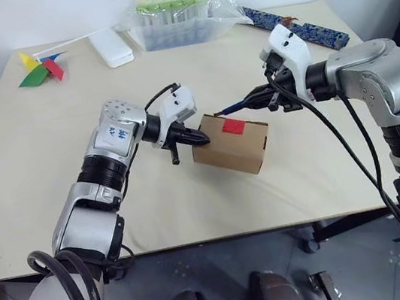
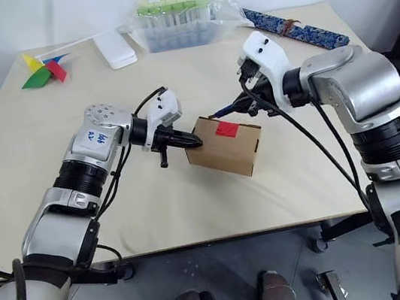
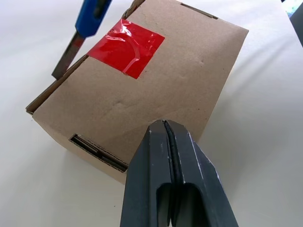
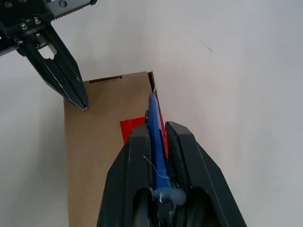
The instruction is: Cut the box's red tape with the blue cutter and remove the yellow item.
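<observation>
1. Left eye view: The box is seen just right of frame centre on the beige table, with the red tape on its top face. The left gripper is pressed against the box's left end, its two black fingers fully closed and nothing clamped between them. The right gripper is placed right of centre, above the box's far right corner, with the blue cutter clamped between its nearly closed fingers. The cutter's tip is directed down-left toward the box's top far edge, near the tape. A paper pinwheel lies at upper left, a white flat case beside it, a clear plastic tub at top centre, and a dark blue patterned strip at upper right.

2. Right eye view: The same layout is recorded. The closed left fingertips are seen touching the box's left side near its upper edge.

3. Left wrist view: The closed pair of fingers rises from the lower centre of the frame to the box's near edge. The red tape sits upper left of centre, wrinkled. The cutter's blade is seen at upper left, beside the box's flap edge; contact with the tape cannot be told.

4. Right wrist view: The blue cutter is held between the fingers at lower centre, running up over the tape toward the box's corner. The left gripper appears at upper left, tips on the box's top edge.
</observation>
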Motion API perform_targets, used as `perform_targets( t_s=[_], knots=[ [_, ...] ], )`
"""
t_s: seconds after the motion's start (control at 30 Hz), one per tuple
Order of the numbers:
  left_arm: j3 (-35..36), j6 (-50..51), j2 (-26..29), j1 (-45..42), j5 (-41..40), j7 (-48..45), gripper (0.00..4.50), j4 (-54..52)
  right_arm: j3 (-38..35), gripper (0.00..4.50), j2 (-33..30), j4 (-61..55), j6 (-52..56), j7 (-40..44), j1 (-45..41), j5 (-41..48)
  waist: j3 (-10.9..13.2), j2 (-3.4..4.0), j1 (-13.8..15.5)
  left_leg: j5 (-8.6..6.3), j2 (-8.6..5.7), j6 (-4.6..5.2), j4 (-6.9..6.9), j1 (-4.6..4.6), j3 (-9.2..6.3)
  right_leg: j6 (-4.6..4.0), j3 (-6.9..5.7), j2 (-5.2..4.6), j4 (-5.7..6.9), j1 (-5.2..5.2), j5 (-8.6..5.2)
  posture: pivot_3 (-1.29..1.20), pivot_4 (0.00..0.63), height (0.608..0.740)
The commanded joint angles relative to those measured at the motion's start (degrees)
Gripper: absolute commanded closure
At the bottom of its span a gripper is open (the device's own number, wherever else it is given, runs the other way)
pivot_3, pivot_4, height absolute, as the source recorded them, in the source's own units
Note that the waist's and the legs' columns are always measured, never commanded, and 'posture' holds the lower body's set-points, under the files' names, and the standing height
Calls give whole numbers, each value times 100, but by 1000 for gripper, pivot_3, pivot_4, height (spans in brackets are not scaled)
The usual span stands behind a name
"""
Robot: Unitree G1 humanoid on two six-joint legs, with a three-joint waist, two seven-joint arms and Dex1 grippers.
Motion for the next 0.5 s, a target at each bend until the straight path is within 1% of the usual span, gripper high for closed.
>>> perform_targets(
  t_s=[0.03,0.2,0.5],
  knots=[
    [-57,46,14,72,126,2,4500,-108,-232,4333,-36,-181,12,-50,-159,23,0,0,0,0,0,0,0,0,0,0,0,0,0,0,0,0,150,740],
    [-57,71,30,108,141,-21,4500,-184,-339,4333,-66,-105,39,-115,-252,31,0,0,0,0,0,0,0,0,0,0,0,0,0,0,0,0,150,740],
    [-60,60,39,99,148,-35,4500,-164,-295,4333,-116,-152,65,-58,-135,45,0,0,-10,0,0,0,0,0,0,0,0,0,0,0,0,0,150,740]
  ],
)
